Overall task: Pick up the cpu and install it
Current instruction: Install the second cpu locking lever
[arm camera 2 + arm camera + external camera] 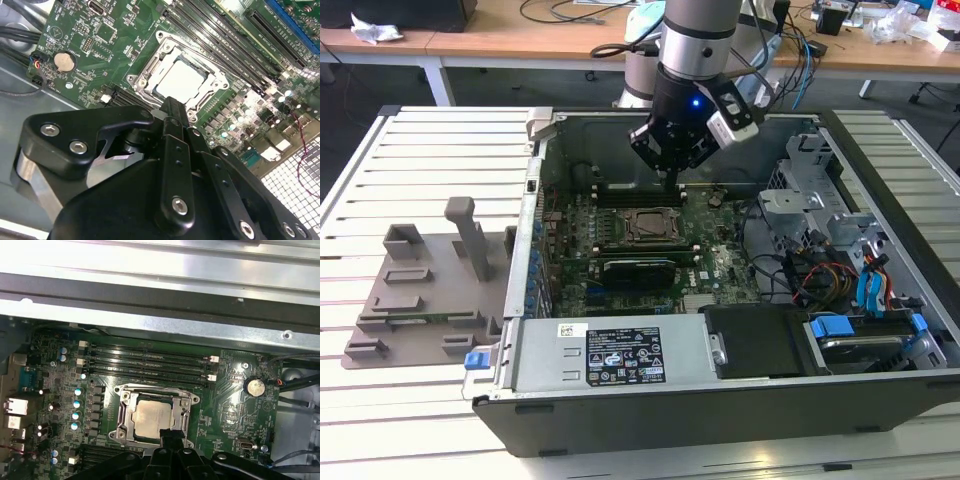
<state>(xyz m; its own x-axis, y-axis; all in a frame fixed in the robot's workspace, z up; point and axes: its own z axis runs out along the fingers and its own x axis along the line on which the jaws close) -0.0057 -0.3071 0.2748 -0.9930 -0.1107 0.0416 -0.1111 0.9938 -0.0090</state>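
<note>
The cpu [181,81] lies flat inside the motherboard's socket frame [145,75], its silver-grey top facing up; it is also seen in the first wrist view [152,418] and in the exterior view [648,226]. My gripper [672,181] hangs a little above the board, just off the socket's edge and apart from the chip. Its black fingers [172,117] are pressed together with nothing between them, and their tip [169,436] covers a bit of the socket frame's rim.
The open computer case [620,350] holds the green motherboard [715,265], memory slots [150,362], a coin battery [256,386], a drive cage [810,190] and cables [820,275] at the exterior view's right. A grey fixture block [420,290] sits on the slatted table at the left.
</note>
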